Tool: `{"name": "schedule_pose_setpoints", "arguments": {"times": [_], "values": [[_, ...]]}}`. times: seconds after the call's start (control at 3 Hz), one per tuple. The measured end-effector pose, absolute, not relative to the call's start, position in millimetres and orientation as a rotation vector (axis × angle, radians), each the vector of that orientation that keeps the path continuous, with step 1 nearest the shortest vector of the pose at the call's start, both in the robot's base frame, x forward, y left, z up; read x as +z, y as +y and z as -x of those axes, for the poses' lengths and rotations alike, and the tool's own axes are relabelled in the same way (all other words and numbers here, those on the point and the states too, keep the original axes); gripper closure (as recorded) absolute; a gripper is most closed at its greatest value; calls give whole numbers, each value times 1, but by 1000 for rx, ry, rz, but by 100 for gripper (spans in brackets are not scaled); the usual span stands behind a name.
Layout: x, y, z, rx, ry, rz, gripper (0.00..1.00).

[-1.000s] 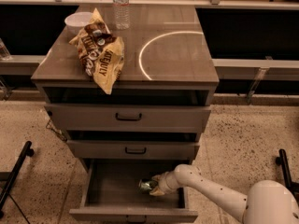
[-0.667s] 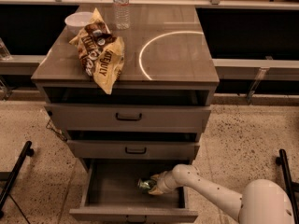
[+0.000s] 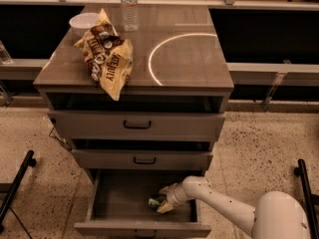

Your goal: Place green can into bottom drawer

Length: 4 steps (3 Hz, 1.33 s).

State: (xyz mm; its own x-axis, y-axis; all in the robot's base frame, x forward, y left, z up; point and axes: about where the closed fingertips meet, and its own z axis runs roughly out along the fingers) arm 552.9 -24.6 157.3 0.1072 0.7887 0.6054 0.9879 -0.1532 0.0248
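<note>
Reaching into the open bottom drawer [image 3: 119, 200] with the pincer [image 3: 162, 199], releasing the green can [image 3: 154, 201] near its floor

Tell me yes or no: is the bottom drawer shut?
No, the bottom drawer is pulled open, and the gripper is inside it by the green can.

A green can [image 3: 154, 201] lies by the cream-white gripper [image 3: 164, 199] inside the grey-brown drawer [image 3: 119, 203], below a yellow-and-brown printed bag [image 3: 107, 54], white bowl [image 3: 83, 21] and white-arced grey top [image 3: 194, 59].
</note>
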Motion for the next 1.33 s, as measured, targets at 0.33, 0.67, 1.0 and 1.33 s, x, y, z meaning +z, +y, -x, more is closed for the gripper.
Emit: {"name": "schedule_pose_setpoints", "arguments": {"times": [0.33, 0.67, 1.0, 1.33], "values": [[156, -23, -551, -688, -1700, 2022, 0], [162, -23, -552, -704, -1663, 2030, 0], [170, -26, -555, -729, -1641, 2033, 0], [176, -37, -560, -761, -1597, 2042, 0]]}}
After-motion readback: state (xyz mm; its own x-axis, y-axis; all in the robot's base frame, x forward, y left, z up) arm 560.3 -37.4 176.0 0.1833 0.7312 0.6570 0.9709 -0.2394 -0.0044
